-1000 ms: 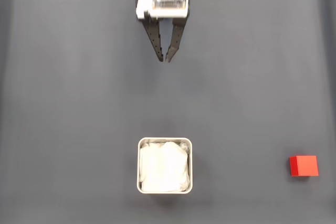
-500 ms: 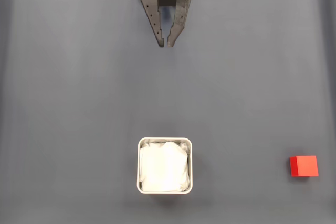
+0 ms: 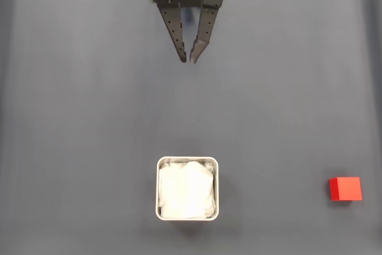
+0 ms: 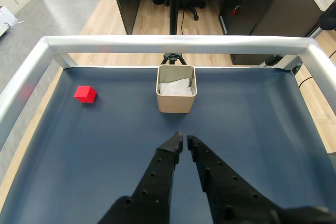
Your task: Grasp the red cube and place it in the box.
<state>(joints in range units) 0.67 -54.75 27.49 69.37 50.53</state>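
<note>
Jaws nearly closed, tips a sliver apart, gripping nothing, hanging at top centre of fixed view. Red cube (image 3: pixel 345 188) on desk (image 3: pixel 89 117) at lower right, well apart from box (image 3: pixel 187 188) at bottom centre.

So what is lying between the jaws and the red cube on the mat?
Nothing: in the fixed view, only bare dark mat lies between the gripper and the red cube. The box sits off that line.

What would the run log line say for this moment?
claw: nearly shut, empty, far from both objects | red cube: on mat, untouched | box: only white lining inside | stage: pre-grasp
</note>
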